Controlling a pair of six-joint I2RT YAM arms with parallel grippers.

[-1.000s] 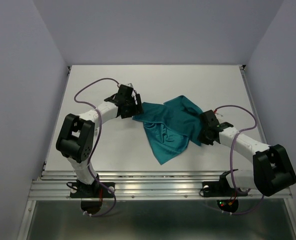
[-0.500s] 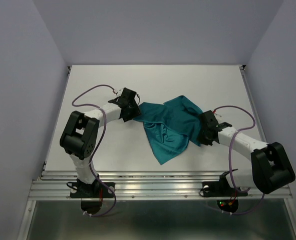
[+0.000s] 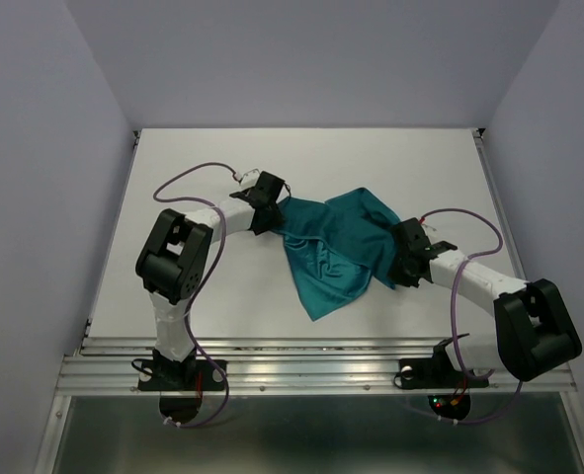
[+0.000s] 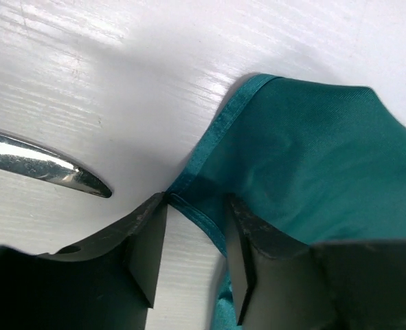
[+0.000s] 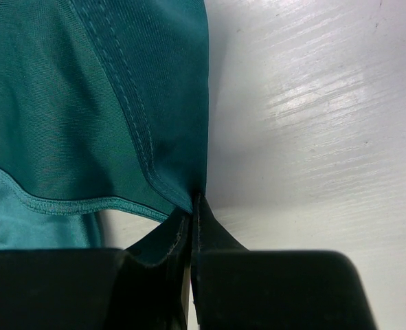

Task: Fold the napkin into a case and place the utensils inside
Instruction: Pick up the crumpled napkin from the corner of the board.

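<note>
White table (image 3: 173,168), one utensil (image 4: 38,163), one napkin (image 3: 336,247): right pincer (image 5: 191,206) clamps it, left pincer (image 4: 196,201) gapes around its hem.

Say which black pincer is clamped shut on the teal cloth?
The right pincer: its jaws meet on the hem of the teal cloth; the left pincer holds its jaws apart around another edge.

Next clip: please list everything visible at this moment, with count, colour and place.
soft teal cloth napkin: one, teal, rumpled at mid-table between both grippers
slim silver metal utensil: one tip showing, silver, on the table beside the napkin's hem
flat white table: one, white, under everything
purple cables: two, purple, one looping along each arm
left arm, right arm: two, white and black, bases at near edge
left gripper: black, open astride the napkin's hem
right gripper: black, shut on a napkin corner
</note>
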